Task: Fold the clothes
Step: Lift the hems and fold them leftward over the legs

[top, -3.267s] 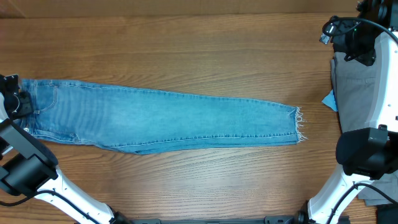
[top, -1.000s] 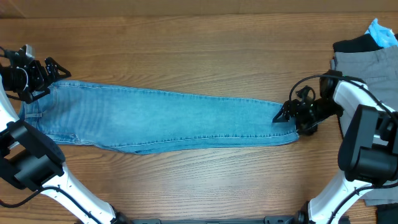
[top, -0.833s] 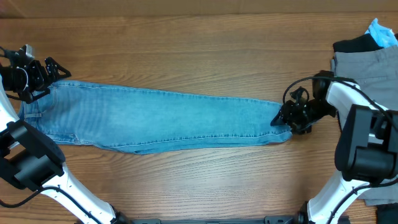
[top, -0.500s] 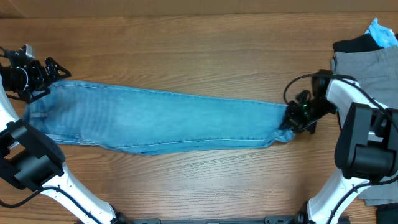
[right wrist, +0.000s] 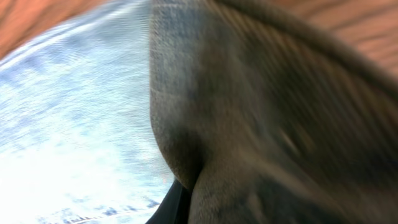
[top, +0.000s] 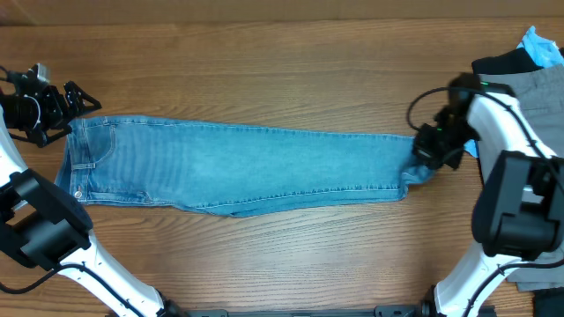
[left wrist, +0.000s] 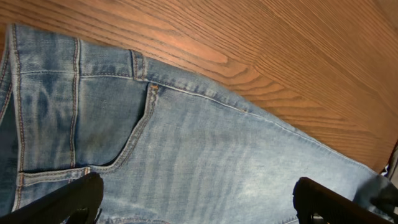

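Observation:
Long light-blue jeans (top: 247,167) lie stretched left to right across the wooden table, waistband and pocket at the left. My right gripper (top: 426,156) is shut on the jeans' leg end, which bunches up under it. In the right wrist view the pinched denim (right wrist: 261,124) fills the frame, and only a dark sliver of one finger (right wrist: 175,204) shows. My left gripper (top: 77,113) hovers open just beyond the waistband's left edge. In the left wrist view, its fingers (left wrist: 68,199) stand wide apart over the jeans' pocket area (left wrist: 118,143), holding nothing.
A pile of other clothes sits at the back right: a grey garment (top: 529,97), a black one (top: 502,63) and a light-blue piece (top: 539,44). Bare wood (top: 282,70) lies behind and in front of the jeans.
The right gripper closed on the leg end and pulled it right and slightly back. The whole pair of jeans slid rightward, uncovering the waistband beside the left gripper. The left arm moved up and sideways, and its gripper opened.

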